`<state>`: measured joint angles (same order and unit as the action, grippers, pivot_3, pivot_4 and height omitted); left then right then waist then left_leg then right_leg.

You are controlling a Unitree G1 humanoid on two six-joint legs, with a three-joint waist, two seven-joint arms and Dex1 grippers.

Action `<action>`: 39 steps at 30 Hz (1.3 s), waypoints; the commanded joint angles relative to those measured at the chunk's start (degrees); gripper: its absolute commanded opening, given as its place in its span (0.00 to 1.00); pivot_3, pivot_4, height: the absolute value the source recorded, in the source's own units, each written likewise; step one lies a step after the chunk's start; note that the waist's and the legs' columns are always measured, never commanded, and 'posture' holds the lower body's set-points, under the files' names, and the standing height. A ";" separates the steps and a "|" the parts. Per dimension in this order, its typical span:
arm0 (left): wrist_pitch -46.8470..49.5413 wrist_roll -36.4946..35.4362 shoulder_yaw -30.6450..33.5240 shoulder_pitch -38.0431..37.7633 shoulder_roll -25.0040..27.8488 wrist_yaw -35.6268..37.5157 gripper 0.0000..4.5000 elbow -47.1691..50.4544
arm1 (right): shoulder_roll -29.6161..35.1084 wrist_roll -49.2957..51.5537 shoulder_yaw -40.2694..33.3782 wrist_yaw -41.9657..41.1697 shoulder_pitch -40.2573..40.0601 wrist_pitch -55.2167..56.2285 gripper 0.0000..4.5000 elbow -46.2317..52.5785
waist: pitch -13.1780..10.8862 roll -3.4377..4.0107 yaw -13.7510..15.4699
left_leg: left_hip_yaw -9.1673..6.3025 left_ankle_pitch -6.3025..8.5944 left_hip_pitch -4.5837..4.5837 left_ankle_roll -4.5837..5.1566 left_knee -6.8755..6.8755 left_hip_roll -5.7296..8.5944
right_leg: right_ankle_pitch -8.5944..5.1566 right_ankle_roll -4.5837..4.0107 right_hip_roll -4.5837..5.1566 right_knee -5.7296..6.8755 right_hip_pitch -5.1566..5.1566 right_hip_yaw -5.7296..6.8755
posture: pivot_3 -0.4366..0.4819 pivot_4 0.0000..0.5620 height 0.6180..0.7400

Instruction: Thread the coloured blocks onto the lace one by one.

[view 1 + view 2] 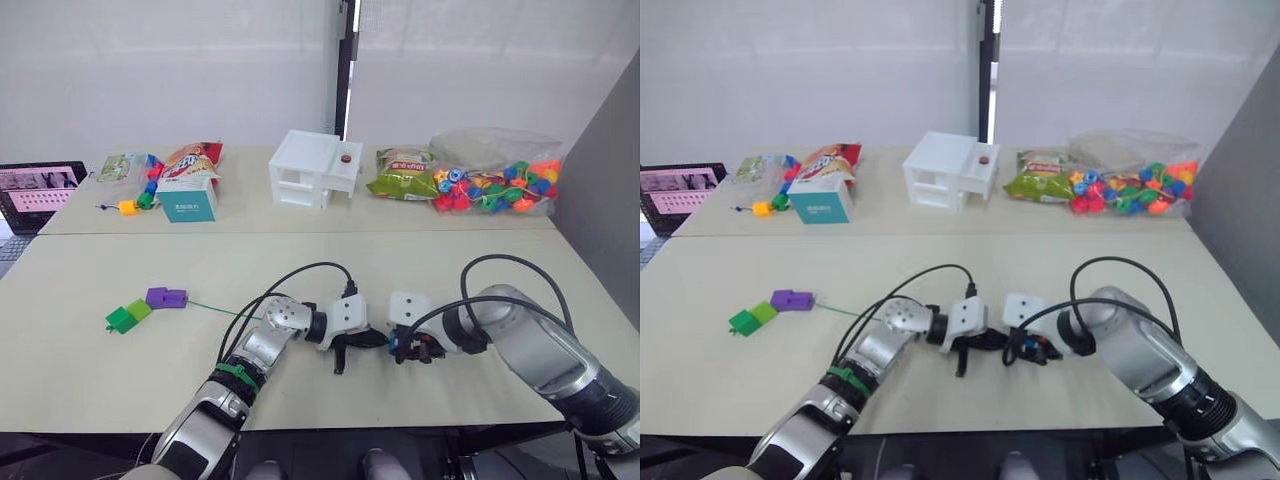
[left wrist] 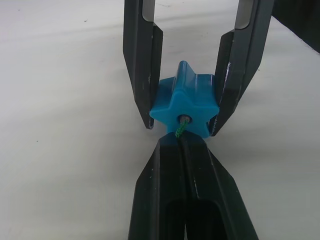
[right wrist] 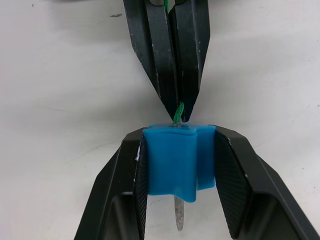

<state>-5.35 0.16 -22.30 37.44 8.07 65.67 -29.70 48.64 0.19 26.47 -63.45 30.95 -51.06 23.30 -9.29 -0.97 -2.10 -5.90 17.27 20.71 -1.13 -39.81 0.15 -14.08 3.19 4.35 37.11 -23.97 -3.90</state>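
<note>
Right gripper [image 3: 180, 150]: clamps blue block [image 3: 172, 160], needle tip pokes out its far side
Left gripper [image 2: 181, 145]: pinched on lace [image 2: 179, 131] just before block
Other blocks [image 1: 145, 306]: table [image 1: 80, 360], far left

Both head views look forward and down over the pale tabletop [image 1: 90, 290]; both wrist views sit close, apparently facing each other.

Both grippers' fingers [image 1: 985, 342] meet mid-table, lace [image 1: 835, 310] trailing to purple blocks [image 1: 791, 299].
</note>
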 commanded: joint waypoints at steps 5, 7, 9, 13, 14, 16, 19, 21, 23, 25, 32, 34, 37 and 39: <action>0.66 -0.79 -0.28 -0.03 -0.46 0.18 0.00 2.69 | -2.30 0.93 2.06 0.24 0.24 -0.33 0.30 -0.24 | 0.00 0.00 -0.24 | -0.01 0.00 -0.01 0.00 0.01 0.00 | 0.00 0.00 0.00 0.01 0.00 0.00 | 0.48 0.27 1.00; 0.73 -0.63 -0.08 -0.03 -0.58 -0.59 0.00 2.46 | -2.36 0.77 2.23 0.35 -0.02 -0.24 0.30 -0.29 | 0.00 0.00 -0.24 | -0.01 0.00 -0.01 0.00 0.01 0.00 | 0.00 0.00 0.00 0.01 0.00 0.00 | 0.48 0.27 1.00; 2.05 -1.39 0.59 0.10 -0.90 -0.98 0.06 2.55 | -2.32 0.53 2.25 0.61 -0.20 -0.11 0.30 -0.42 | 0.00 0.00 -0.23 | -0.01 0.00 -0.01 0.00 0.01 0.00 | 0.00 0.00 0.00 0.01 0.00 0.00 | 0.48 0.27 1.00; 6.72 -3.76 2.41 0.70 -1.08 -0.23 0.34 2.84 | -2.25 0.09 2.44 1.12 -0.24 0.16 0.30 -0.81 | 0.00 0.00 -0.29 | -0.01 0.00 -0.01 0.00 0.01 0.00 | 0.00 0.00 0.00 0.02 0.00 0.00 | 0.48 0.27 1.00; 7.50 -4.13 2.74 0.91 -0.58 0.42 0.41 2.78 | -2.46 0.05 2.32 1.48 -0.25 0.01 0.30 -0.97 | 0.00 0.00 -0.34 | -0.01 0.00 -0.01 0.00 0.01 0.00 | 0.00 0.00 0.00 0.02 0.00 0.00 | 0.48 0.27 1.00; 8.57 -4.95 3.37 1.07 0.62 1.77 0.56 3.23 | -2.38 0.28 2.50 1.24 -0.17 -0.27 0.30 -0.87 | 0.00 0.00 -0.44 | -0.01 0.00 -0.02 0.00 0.01 -0.01 | 0.00 0.00 -0.01 0.03 0.00 0.00 | 0.48 0.27 1.00; 10.61 -5.69 3.24 0.81 2.68 4.10 0.80 4.64 | -2.01 0.88 2.58 0.55 -0.15 -0.99 0.30 -0.13 | 0.00 0.00 -0.46 | -0.01 0.00 -0.03 0.00 0.02 -0.02 | 0.00 0.00 -0.02 0.03 -0.01 0.00 | 0.48 0.27 1.00; 10.95 -5.96 2.93 0.42 3.30 4.72 0.92 5.48 | -2.24 1.07 2.26 0.74 -0.08 -1.26 0.30 0.04 | 0.00 0.00 -0.47 | -0.02 0.00 -0.02 0.00 0.02 -0.01 | 0.00 0.00 -0.01 0.03 -0.01 0.00 | 0.48 0.27 1.00; 10.78 -6.77 3.39 0.06 3.24 4.95 1.00 6.09 | -2.14 1.15 2.09 0.71 -0.01 -1.43 0.41 0.13 | 0.00 0.00 -0.41 | -0.01 0.00 -0.02 0.00 0.03 -0.01 | 0.00 0.00 -0.01 0.03 -0.01 0.00 | 0.48 0.27 1.00; 10.75 -6.99 3.59 -0.05 3.28 4.91 1.00 6.45 | -1.73 1.32 2.02 0.46 -0.02 -1.66 0.60 0.40 | 0.00 0.00 -0.28 | -0.02 0.00 -0.01 0.00 0.02 0.00 | 0.00 0.00 0.00 0.03 -0.02 0.00 | 0.48 0.27 1.00; 7.77 -7.28 3.43 -0.01 3.21 4.99 1.00 6.63 | 1.17 3.67 -2.02 -0.08 0.18 -4.27 0.99 3.19 | 0.00 0.00 0.07 | -0.02 0.00 0.16 0.00 0.02 0.03 | 0.00 0.00 0.05 0.00 -0.17 0.00 | 0.48 0.27 1.00; 7.15 -7.36 3.38 0.05 3.17 5.17 1.00 6.50 | 2.57 5.20 -4.44 -0.14 0.08 -5.59 0.99 4.31 | -0.01 0.01 0.30 | -0.02 0.00 0.28 0.00 0.00 0.04 | 0.00 0.00 0.07 -0.01 -0.26 0.00 | 0.48 0.27 1.00; 6.41 -7.39 3.23 0.03 3.18 5.36 1.00 6.39 | 4.27 7.23 -6.78 -0.07 -0.51 -6.76 0.99 5.59 | -0.01 0.01 0.81 | -0.01 0.00 0.36 -0.01 -0.03 0.08 | 0.00 0.00 0.09 -0.03 -0.30 0.00 | 0.48 0.27 1.00; 5.25 -7.23 2.89 0.12 3.01 5.48 1.00 5.92 | 5.41 9.74 -9.98 -0.39 -1.41 -8.53 0.99 7.09 | -0.01 0.01 1.07 | -0.02 0.00 0.36 -0.01 -0.02 0.07 | 0.00 0.00 0.08 -0.04 -0.30 0.00 | 0.48 0.27 1.00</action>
<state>1.53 -6.67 -19.46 37.37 11.43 70.75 -24.72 53.17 7.57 20.32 -63.51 30.02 -58.06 27.72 -9.31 -0.95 -1.03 -5.92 17.27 21.07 -1.14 -39.83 0.22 -14.08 3.20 4.43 37.07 -24.27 -3.90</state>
